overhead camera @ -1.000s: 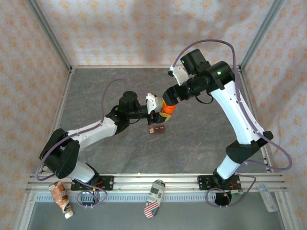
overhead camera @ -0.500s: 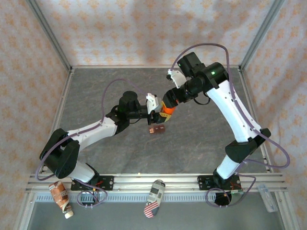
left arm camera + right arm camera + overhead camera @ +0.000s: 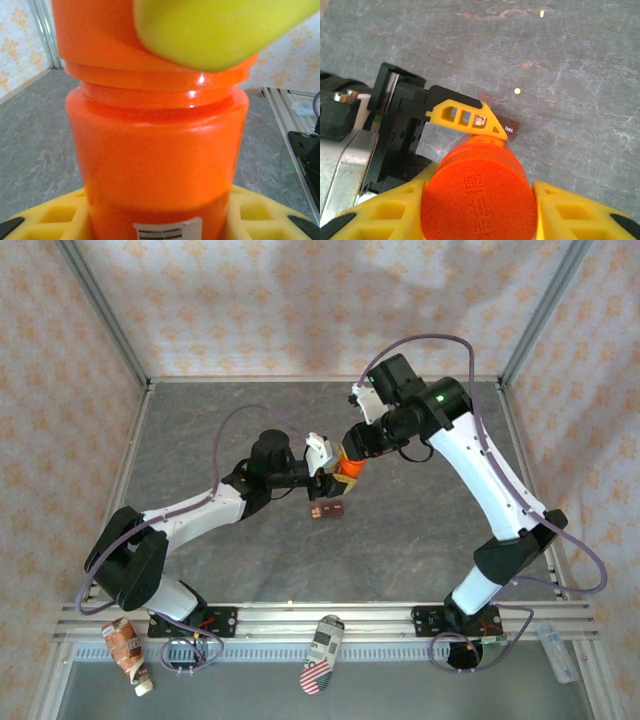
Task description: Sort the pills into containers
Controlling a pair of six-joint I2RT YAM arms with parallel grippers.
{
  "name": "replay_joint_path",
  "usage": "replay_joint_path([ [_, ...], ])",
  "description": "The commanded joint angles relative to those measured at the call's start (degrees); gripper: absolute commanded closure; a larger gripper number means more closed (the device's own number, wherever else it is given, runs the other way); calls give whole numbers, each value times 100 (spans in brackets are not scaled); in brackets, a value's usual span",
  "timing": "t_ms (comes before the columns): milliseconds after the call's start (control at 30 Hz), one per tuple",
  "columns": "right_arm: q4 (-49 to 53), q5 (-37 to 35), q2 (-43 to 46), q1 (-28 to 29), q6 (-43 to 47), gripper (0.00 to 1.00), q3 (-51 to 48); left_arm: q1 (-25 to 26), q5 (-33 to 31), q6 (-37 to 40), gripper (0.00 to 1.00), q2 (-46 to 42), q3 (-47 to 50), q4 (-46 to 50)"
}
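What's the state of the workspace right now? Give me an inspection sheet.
Surface: grey stone-pattern table.
Job's things: red-brown container flat on the table, right by the held orange bottle. Two loose pills on the table, one near the container, the other farther off.
Clutter: crumpled packet and flag-print pouch on the near ledge, past the rail.
Grippers: left gripper shut on the bottle's body; right gripper closed on its cap.
Cables: purple cables loop off both arms, away from the bottle.
Surroundings: patterned walls, aluminium frame.
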State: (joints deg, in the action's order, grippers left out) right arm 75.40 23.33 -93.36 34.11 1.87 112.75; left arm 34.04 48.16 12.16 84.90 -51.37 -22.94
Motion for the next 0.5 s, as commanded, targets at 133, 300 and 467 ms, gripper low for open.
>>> replay_joint_path([
  [133, -1131, -450, 185, 59, -1982, 62, -1140, 245, -1009, 274, 100, -141, -179, -641],
  [300, -1359, -563, 152, 122, -2307, 59, -1253, 314, -1182, 366, 100, -47, -224, -502],
  [467, -1071, -766, 237, -43, -2173, 34, -743, 281, -1051, 359, 100, 8, -217, -457],
])
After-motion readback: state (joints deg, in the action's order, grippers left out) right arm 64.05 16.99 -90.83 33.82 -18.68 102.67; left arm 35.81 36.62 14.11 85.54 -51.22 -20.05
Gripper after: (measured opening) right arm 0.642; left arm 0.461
